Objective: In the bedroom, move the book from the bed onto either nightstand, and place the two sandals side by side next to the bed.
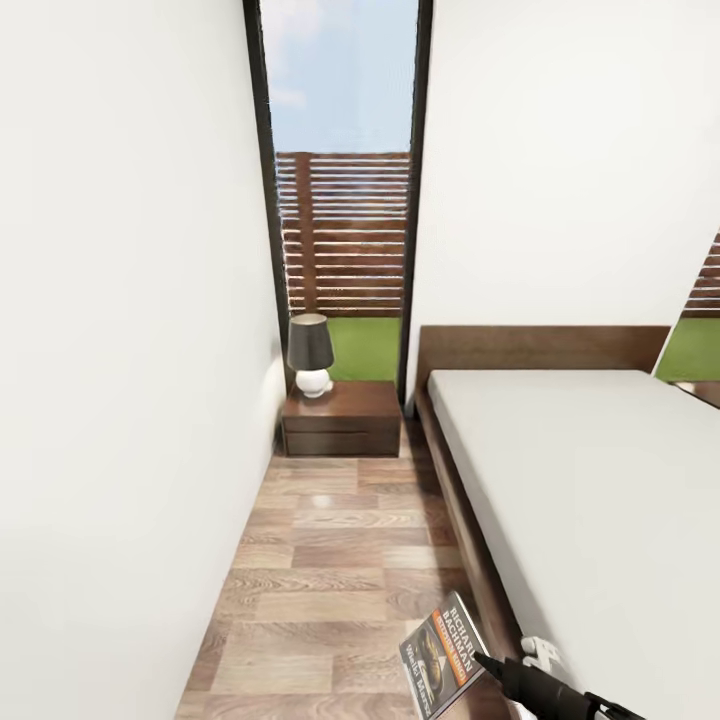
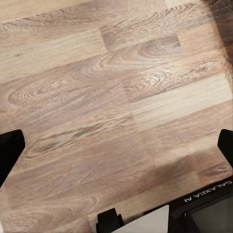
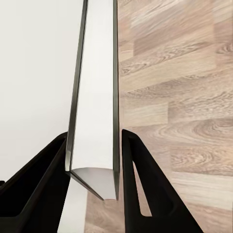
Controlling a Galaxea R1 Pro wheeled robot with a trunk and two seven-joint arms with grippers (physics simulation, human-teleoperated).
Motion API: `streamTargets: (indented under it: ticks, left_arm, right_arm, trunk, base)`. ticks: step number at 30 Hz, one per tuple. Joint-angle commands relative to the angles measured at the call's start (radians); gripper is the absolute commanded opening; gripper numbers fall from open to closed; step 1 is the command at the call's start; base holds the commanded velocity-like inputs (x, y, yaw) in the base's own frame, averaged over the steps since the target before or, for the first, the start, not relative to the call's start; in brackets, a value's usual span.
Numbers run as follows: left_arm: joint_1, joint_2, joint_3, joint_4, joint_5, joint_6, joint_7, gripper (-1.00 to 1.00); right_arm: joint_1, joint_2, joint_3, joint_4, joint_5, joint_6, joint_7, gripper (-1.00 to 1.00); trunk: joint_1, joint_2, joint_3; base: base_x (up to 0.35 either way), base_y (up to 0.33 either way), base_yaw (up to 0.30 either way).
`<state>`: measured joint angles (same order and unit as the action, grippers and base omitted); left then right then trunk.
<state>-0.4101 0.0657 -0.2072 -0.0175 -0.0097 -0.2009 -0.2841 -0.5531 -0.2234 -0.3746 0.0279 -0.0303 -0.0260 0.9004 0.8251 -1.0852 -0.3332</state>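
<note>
Two fingers of the right gripper (image 3: 94, 165) pinch the book (image 3: 94, 97) edge-on for carrying toward the nightstand (image 1: 342, 415); the left gripper (image 2: 116, 145) hangs spread.

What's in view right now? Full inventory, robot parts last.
book: 1, dark cover with orange band, held off the floor beside the bed, clamped edge-on between the right fingers
bed: 1, dark brown frame and headboard, off-white mattress, at right
nightstand: 1, dark brown, far end between wall and bed
lamp: 1, dark shade, white base, on the nightstand
window: 1 tall black-framed, behind the nightstand, showing slatted fence and grass
floor: wood planks, brown
right gripper: black, shut on the book
left gripper: black, open over floor
</note>
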Motion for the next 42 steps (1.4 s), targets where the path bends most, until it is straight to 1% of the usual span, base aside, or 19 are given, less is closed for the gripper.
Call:
streamTargets:
  ticks: [1, 42]
  left_arm:
    - [-0.001, 0.0, -0.004, 0.001, -0.001, -0.005, -0.001, 1.0]
    - [-0.001, 0.0, -0.004, 0.001, -0.001, -0.005, -0.001, 1.0]
  right_arm:
    - [-0.001, -0.001, -0.003, 0.003, -0.003, -0.003, 0.003, -1.0]
    - [-0.001, -0.001, -0.003, 0.003, -0.003, -0.003, 0.002, -1.0]
  trunk:
    - [0.001, -0.001, -0.001]
    - [0.001, -0.001, -0.001]
  base:
    - [0.269, 0.097, 0.0]
    - [0.327, 0.004, 0.0]
